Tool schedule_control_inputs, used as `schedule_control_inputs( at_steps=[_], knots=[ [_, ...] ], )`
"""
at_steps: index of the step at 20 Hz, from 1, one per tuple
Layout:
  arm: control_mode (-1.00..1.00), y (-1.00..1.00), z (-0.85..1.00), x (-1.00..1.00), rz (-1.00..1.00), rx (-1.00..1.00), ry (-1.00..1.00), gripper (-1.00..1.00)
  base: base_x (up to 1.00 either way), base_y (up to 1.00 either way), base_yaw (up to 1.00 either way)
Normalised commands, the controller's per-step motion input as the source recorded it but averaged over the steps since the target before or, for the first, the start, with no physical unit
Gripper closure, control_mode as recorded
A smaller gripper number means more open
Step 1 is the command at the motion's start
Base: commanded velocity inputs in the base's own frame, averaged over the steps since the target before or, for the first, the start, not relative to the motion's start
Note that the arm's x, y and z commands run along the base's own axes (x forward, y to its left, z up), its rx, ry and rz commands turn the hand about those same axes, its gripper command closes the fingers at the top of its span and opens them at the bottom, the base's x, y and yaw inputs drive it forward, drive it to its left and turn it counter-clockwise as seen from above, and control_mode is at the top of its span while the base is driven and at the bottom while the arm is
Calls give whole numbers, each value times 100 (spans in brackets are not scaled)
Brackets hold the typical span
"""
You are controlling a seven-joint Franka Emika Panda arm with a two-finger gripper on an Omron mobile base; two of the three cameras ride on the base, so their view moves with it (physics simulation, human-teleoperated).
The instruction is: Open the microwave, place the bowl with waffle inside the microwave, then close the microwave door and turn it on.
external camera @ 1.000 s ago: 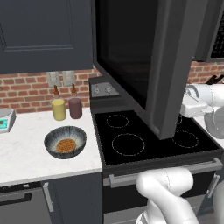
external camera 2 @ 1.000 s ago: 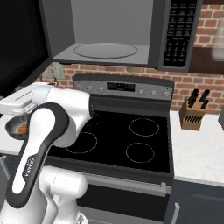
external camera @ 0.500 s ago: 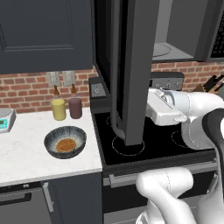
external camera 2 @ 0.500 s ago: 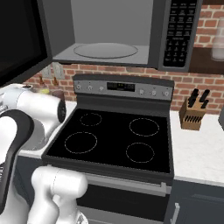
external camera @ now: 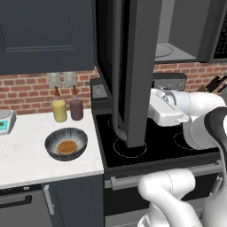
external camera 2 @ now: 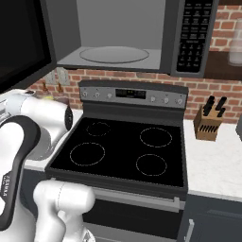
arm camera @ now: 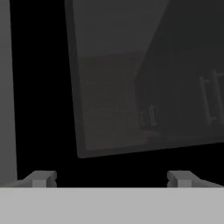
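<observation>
The microwave point(external camera 2: 127, 33) stands open above the stove, showing a light grey interior with its round glass plate point(external camera 2: 113, 54). The microwave door point(external camera: 133, 66) is swung far out and shows nearly edge-on in the left base view; in the right base view the microwave door point(external camera 2: 23, 42) is at the far left. My gripper point(arm camera: 110, 178) is open and empty, its fingertips point(arm camera: 40, 178) wide apart just in front of the door's black glass window point(arm camera: 144, 74). The dark speckled bowl point(external camera: 66, 142) sits on the white counter left of the stove, holding the waffle point(external camera: 67, 146).
The black stove point(external camera 2: 123, 146) with its burner rings lies below the microwave. A yellow jar point(external camera: 59, 111) and a maroon jar point(external camera: 76, 109) stand by the brick wall behind the bowl. A small scale point(external camera: 5, 122) is at the far left, and a knife block point(external camera 2: 208, 124) sits right of the stove.
The door has swung from half open to fully out, edge-on to the left base camera. My hand moved left behind it. The bowl has stayed put.
</observation>
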Motion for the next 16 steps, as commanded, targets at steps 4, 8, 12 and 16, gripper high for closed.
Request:
schedule_control_inputs(
  at_steps=[4,8,12,16],
  knots=[
    [-100,0,0,-1,0,0,-3,-100,0,0,0],
    [-100,-18,10,0,-3,-1,-1,-100,0,0,0],
    [-100,-66,1,1,-17,-9,0,-100,0,0,0],
    [-100,-85,-1,1,-26,-16,4,-100,0,0,0]
  ],
)
